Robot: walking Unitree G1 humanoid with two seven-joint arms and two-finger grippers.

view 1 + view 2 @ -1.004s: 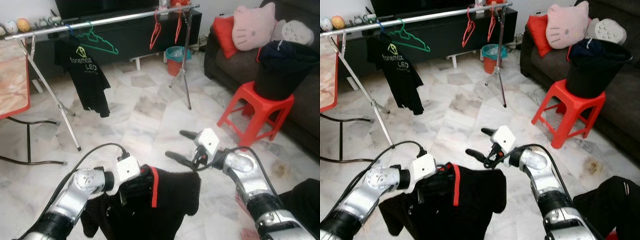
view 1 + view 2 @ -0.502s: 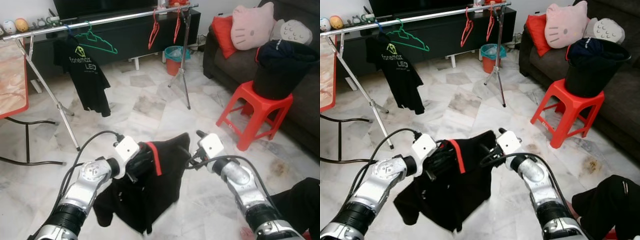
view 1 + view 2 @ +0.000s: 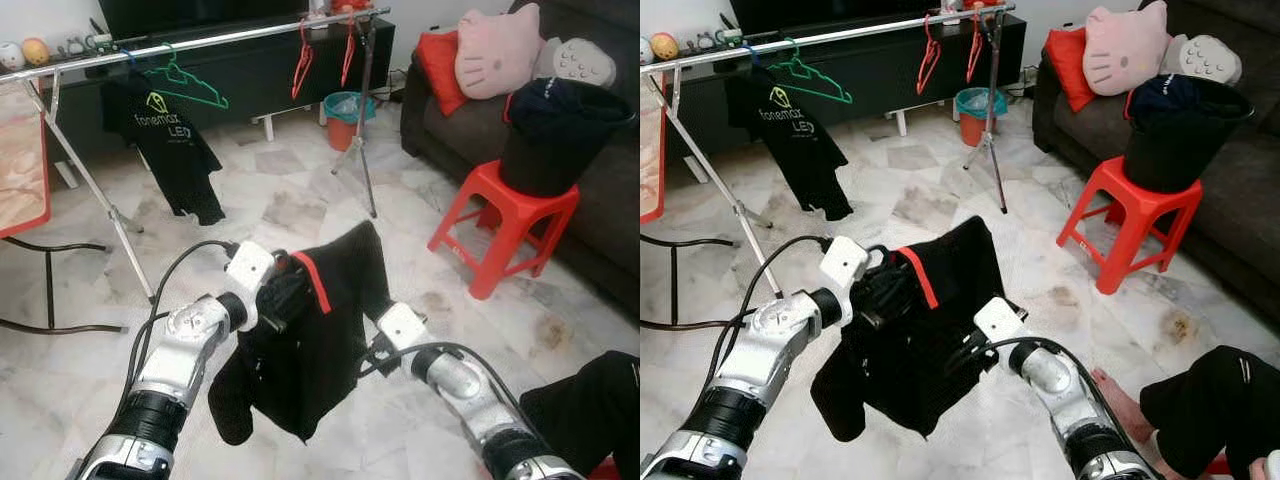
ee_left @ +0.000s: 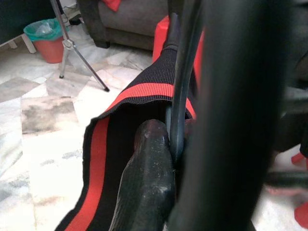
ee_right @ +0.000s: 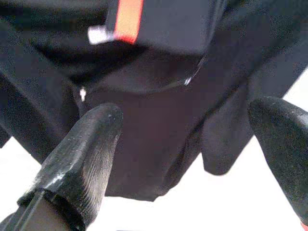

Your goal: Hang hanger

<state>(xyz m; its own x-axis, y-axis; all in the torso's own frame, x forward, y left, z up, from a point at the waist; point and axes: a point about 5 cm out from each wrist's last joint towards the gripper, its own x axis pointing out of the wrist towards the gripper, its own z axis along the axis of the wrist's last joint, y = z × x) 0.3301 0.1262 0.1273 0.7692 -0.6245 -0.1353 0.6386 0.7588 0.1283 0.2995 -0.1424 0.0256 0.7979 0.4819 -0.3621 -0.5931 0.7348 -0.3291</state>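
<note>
Raised higher: black red-collared shirt (image 3: 310, 340), draped, left gripper (image 3: 275, 300) clamping.

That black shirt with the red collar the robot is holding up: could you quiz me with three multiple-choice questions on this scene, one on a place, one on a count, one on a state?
1. Where does the black bucket stand?
A. on the red stool
B. on the sofa
C. under the rail

2. How many red hangers hang on the clothes rail?
A. none
B. two
C. four

3. How are the right gripper's fingers?
A. shut on the shirt
B. shut on a hanger
C. open, spread apart

Answers:
1 A, the bucket sits on top of the red stool in front of the sofa.
2 B, two red hangers hang near the rail's right end, apart from a green hanger.
3 C, the right wrist view shows both fingers wide apart below the black shirt, while the left gripper holds it up.
</note>
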